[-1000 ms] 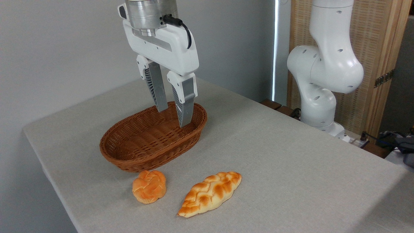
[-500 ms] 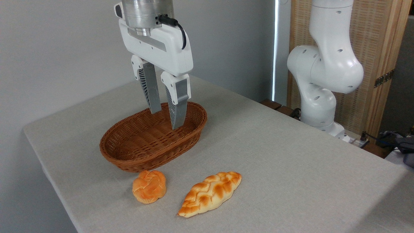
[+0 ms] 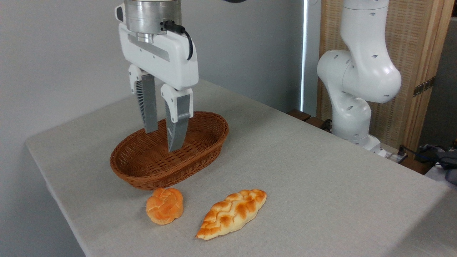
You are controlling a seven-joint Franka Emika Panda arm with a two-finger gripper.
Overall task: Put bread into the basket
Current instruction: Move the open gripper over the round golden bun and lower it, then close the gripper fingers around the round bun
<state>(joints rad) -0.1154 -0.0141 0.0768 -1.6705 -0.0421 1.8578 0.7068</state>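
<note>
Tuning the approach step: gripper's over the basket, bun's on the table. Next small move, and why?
Probably bring the gripper toward the camera until it is over the round bun, keeping its height. Its jaws are parted and empty, hanging above the basket, which has nothing in it. The bun sits on the table just in front of the basket rim, left of the longer braided loaf.

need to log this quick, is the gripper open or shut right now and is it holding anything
Gripper: open, jaws apart and empty, hanging above the basket; the bread lies on the table.
</note>
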